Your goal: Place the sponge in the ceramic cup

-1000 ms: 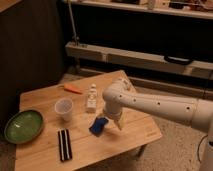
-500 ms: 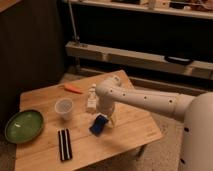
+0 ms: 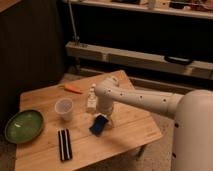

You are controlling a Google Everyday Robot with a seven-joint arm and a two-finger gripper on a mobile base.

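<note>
Sponge [image 3: 99,125] on table [image 3: 131,131], right of ceramic cup [image 3: 64,108] and bit nearer to camera, tilted. Gripper [image 3: 104,114] right over sponge; apart, not clamped on it. Small clear bottle [image 3: 91,100] just right of cup, between cup and arm. Green plate [image 3: 23,125] left of cup, striped rectangle [image 3: 64,144] in front, orange object [image 3: 73,89] behind.

No readable text, labels or numbers anywhere; claw [image 3: 104,116] just over sponge [image 3: 98,125]

Blue sponge [image 3: 98,125] tilted, at end effector [image 3: 104,116]; pale ceramic cup [image 3: 64,108] upright, near, not touching sponge.
</note>
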